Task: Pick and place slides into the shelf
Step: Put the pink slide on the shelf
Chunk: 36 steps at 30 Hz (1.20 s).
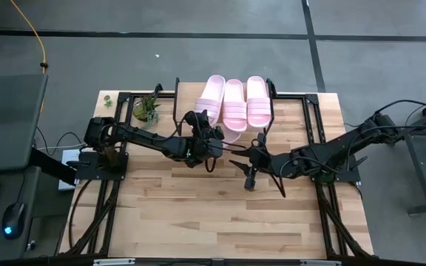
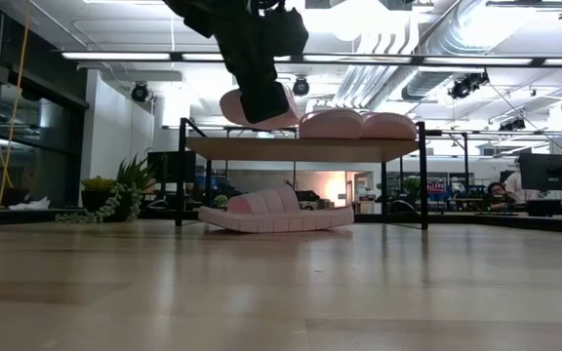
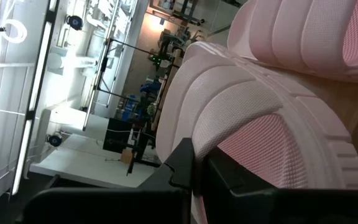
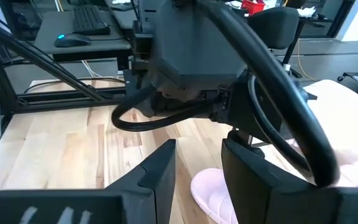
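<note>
The shelf (image 2: 359, 148) stands at the table's far middle. Two pink slides (image 1: 234, 103) (image 1: 257, 100) lie side by side on its top board. A third slide (image 1: 211, 97) is at the board's left end, and my left gripper (image 1: 198, 124) is shut on it from the near side. Another slide (image 2: 276, 210) lies on the table under the shelf, its near end (image 1: 231, 135) sticking out. My right gripper (image 4: 197, 180) hangs open above the table just near of the shelf, pointing at the left arm's wrist, with nothing between its fingers. My left gripper pinches the leftmost slide at its near end (image 3: 229, 140), between its two fingers (image 3: 182, 165). The fingers come level from the table's near side, along the slide. In the low view the slide (image 2: 252, 107) sits a little higher than the two beside it. Whether its far end rests on the board I cannot tell.
A small potted plant (image 1: 146, 109) stands left of the shelf at the far edge. The near half of the wooden table (image 1: 213, 214) is bare planks. Black frame rails (image 1: 95, 214) run along both sides of the table.
</note>
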Each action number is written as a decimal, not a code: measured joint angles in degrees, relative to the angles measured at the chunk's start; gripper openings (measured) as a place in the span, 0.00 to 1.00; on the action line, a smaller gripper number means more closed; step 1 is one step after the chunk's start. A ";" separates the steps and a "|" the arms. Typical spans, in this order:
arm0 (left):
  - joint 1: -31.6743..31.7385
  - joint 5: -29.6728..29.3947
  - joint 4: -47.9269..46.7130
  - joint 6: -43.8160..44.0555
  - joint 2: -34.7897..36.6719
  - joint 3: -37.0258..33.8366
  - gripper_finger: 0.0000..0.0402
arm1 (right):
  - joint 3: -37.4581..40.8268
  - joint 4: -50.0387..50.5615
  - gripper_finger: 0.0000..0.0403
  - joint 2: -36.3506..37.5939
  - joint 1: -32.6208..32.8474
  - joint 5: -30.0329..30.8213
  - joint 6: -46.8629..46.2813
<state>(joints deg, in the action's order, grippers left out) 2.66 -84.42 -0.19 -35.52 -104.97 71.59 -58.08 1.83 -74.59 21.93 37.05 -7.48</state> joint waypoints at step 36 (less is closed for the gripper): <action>1.49 1.09 0.04 -1.99 -4.88 2.77 0.01 | -0.03 -1.30 0.29 0.00 0.00 -0.01 0.45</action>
<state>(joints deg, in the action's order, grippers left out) 4.14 -83.33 -0.15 -37.51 -109.85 74.37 -58.11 0.52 -74.59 21.93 37.04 -7.03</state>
